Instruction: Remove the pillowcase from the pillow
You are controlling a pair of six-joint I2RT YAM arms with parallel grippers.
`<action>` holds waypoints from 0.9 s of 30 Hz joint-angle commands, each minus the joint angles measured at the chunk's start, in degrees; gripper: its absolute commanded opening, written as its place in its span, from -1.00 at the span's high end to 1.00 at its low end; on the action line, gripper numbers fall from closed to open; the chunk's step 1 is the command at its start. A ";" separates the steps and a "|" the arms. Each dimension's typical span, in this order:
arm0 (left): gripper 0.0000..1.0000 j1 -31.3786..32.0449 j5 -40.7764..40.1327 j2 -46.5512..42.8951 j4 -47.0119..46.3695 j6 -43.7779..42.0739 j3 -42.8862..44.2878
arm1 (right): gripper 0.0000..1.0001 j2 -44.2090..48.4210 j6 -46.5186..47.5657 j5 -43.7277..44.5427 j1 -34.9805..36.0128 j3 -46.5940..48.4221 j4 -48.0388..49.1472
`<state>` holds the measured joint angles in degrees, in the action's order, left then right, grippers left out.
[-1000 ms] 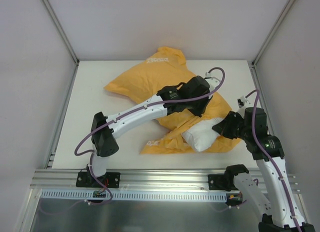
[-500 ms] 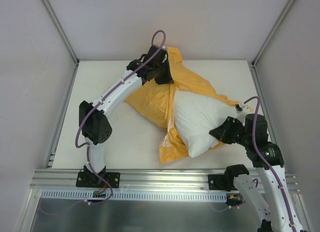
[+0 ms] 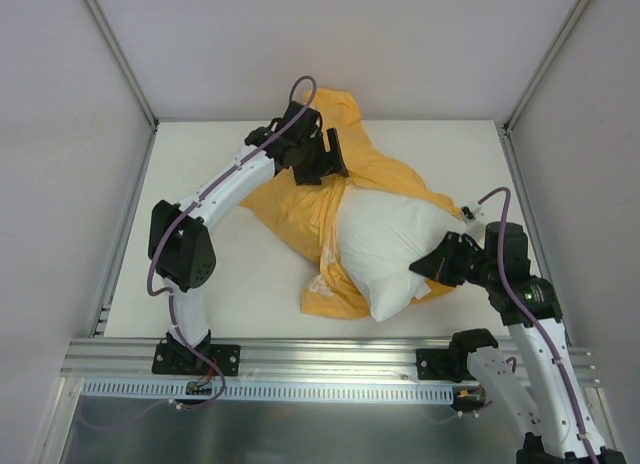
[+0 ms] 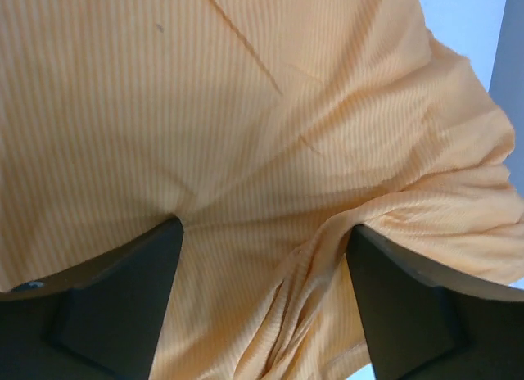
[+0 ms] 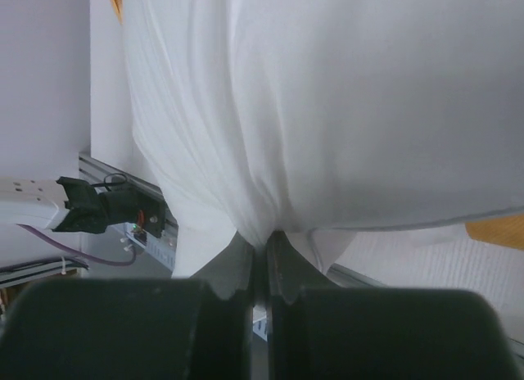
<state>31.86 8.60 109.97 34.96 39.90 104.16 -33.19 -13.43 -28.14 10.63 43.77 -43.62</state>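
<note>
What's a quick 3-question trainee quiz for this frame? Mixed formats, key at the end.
1. True or false: the large orange fabric pillowcase covers the whole plump white rectangular pillow.
2. The right gripper is shut on: A) the pillowcase, B) the pillow, C) nothing.
3. Fill in: in the left wrist view, the left gripper has its fingers ____, with orange fabric between them.
Key: 1 false, most of the pillow is bare; 2 B; 3 apart.

Before me the plump white pillow (image 3: 390, 246) lies mostly bared; the crumpled orange pillowcase (image 3: 290, 209) bunches around its 11 o'clock end.
</note>
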 commanded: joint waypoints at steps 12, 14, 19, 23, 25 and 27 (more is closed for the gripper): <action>-0.75 5.06 -16.33 -32.45 2.30 -8.35 -16.70 | 0.99 -27.52 -10.47 5.99 29.16 13.79 28.57; -0.75 4.62 -16.60 -33.94 2.92 -8.61 -17.76 | 0.99 -31.84 -10.21 7.66 33.90 15.11 29.02; -0.65 5.05 -14.41 -35.00 5.03 -9.40 -20.83 | -0.57 -36.33 0.23 10.02 35.51 23.89 14.03; -0.54 10.14 -16.68 -35.44 5.99 -9.67 -21.98 | -0.97 -31.16 8.23 18.81 35.07 25.14 0.58; -0.49 14.87 -20.19 -34.31 7.83 -9.40 -21.11 | -0.99 -25.39 9.64 23.45 33.76 23.31 -1.38; -0.47 17.87 -23.00 -33.25 8.72 -8.26 -20.49 | -0.99 -20.89 9.30 30.64 32.18 21.46 -3.22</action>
<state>45.19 -8.93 75.90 41.36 31.92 82.02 -62.35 -8.54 -10.17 44.88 66.24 -39.03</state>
